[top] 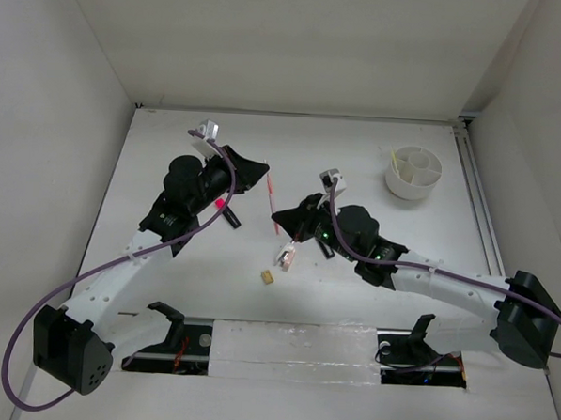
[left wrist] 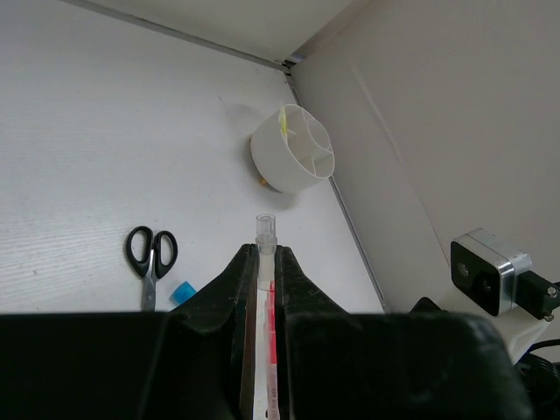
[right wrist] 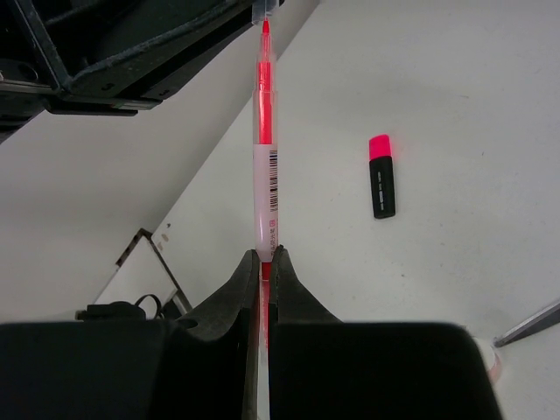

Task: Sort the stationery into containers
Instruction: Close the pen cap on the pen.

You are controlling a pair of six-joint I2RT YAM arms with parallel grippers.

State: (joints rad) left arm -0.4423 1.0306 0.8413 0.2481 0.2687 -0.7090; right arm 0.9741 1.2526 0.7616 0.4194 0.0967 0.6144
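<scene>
The right gripper [right wrist: 264, 254] is closed tight on the rear end of the red pen [right wrist: 265, 175], and the barrel runs straight out from between its fingers. The left gripper [left wrist: 265, 249] is clamped on the opposite, tip end of the same pen, where a clear cap [left wrist: 265, 229] pokes out past its fingertips. The pen hangs between the two arms above the middle of the table [top: 359, 148].

The tub [top: 414, 172] stands well apart, near the far right corner, with the yellow stick [top: 396, 161] already leaning in one compartment. The pink-capped marker [right wrist: 381, 175] lies on the table beside the pen, and the scissors [left wrist: 150, 254] lie flat nearby.

The main risk, as I judge it, is two arms holding one thin pen. If they pull or twist against each other, the barrel could flex or snap free. If the left holds little more than the cap, that cap could slip off and the pen swing or drop. A long pen set in at an angle could also tip out of a shallow compartment.

The barrel has a white label with a barcode [right wrist: 272, 179]; its digits are too small to read.
</scene>
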